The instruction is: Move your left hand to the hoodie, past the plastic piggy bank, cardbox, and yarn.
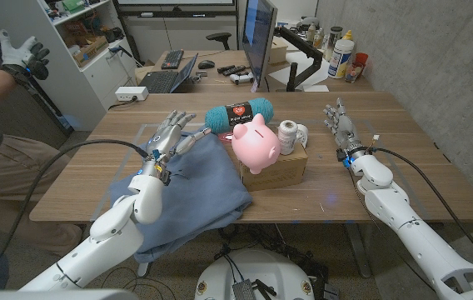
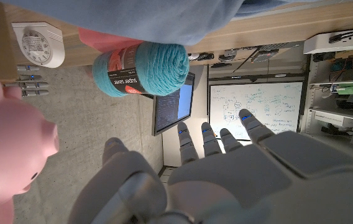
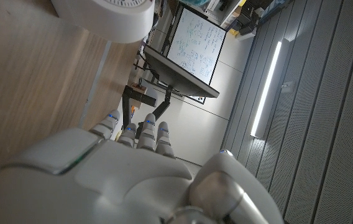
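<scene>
Step in hand, by my read: reach nearly done. Left hand [image 1: 170,133] hovering over far edge of blue hoodie [image 1: 195,187], fingers spread, holding nothing; contact w/ cloth can't be told from head view. Hoodie lying crumpled on table [image 1: 403,158], left-centre, just beside cardbox [image 1: 282,169] and touching it or nearly. Pink piggy bank [image 1: 256,143] sitting on top of cardbox; teal yarn [image 1: 238,115] behind both, near fingertips of left hand. In left wrist view, yarn [image 2: 142,70] ahead and to left of open fingers [image 2: 226,140], piggy bank off to left beside thumb.

Next move, judged: lower hand straight down onto cloth, keep clear of yarn, no sideways sweep toward box.

Right hand [image 1: 338,123] upright on edge at right side of table, well apart from box, fingers apart, empty.

Writing: yarn band black w/ red logo, "super saver" legible in left wrist view. Whiteboard scribbles in bkgd, too small to read. Nothing legible on piggy bank or cardbox
</scene>
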